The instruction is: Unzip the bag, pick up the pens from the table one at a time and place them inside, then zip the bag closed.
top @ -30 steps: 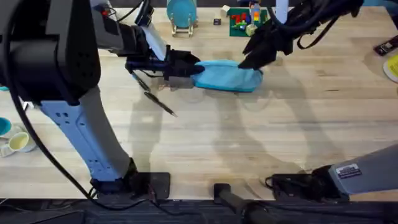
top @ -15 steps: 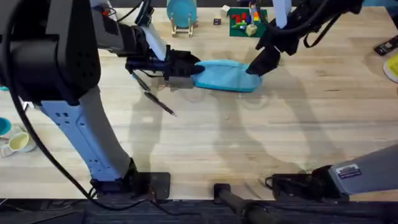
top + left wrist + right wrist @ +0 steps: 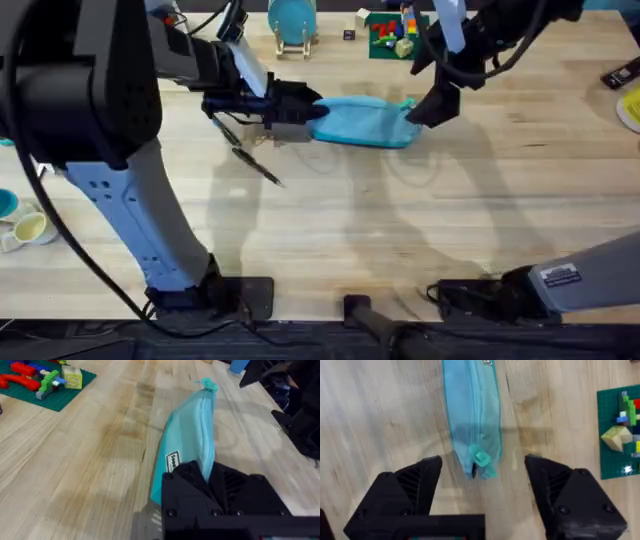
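Blue fabric of the bag (image 3: pixel 362 122) is held upright over the tabletop (image 3: pixel 400 220), its left end clamped in the left hand (image 3: pixel 300 108). Since a second ago the right hand (image 3: pixel 428 108) has drawn back off the bag's right end; its fingers stand apart. The right wrist view shows the pull tab (image 3: pixel 481 457) between them. Two pens (image 3: pixel 250 158) lie beside the left hand.

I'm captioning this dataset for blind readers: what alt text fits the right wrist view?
A light blue bag is held zipped shut over the wooden table, its pale pull tab at the near end between the right gripper's wide-open black jaws. A green plate of toy bricks sits at one edge.
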Motion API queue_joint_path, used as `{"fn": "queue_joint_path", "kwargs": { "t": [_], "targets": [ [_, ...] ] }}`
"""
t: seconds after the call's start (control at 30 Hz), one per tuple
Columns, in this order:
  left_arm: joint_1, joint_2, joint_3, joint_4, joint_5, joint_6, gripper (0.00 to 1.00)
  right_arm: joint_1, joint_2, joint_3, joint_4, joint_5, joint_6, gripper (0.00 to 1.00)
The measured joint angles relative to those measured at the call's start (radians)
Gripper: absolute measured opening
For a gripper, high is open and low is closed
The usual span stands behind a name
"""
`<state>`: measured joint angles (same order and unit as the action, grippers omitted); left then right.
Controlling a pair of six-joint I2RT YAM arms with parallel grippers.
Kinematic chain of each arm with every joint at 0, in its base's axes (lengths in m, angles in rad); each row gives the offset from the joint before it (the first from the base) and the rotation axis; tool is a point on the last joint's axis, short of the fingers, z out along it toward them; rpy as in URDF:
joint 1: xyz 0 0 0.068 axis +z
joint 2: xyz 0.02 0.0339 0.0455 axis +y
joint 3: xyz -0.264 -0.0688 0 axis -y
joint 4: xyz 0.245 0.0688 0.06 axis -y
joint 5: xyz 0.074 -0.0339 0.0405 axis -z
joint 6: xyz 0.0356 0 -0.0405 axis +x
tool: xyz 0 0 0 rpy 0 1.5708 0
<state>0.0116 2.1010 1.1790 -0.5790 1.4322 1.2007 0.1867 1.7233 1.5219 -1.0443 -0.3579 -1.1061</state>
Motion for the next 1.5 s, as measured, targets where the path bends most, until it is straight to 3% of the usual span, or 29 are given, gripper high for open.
{"fn": "queue_joint_path", "kwargs": {
  "t": [1.07,1.5],
  "targets": [
    [0.000,0.000,0.000,0.000,0.000,0.000,0.042,-0.026,0.000,0.000,-0.042,-0.002,-0.055,0.996],
    [0.000,0.000,0.000,0.000,0.000,0.000,0.041,-0.028,0.012,0.002,-0.046,-0.055,-0.050,0.995]
  ]
}}
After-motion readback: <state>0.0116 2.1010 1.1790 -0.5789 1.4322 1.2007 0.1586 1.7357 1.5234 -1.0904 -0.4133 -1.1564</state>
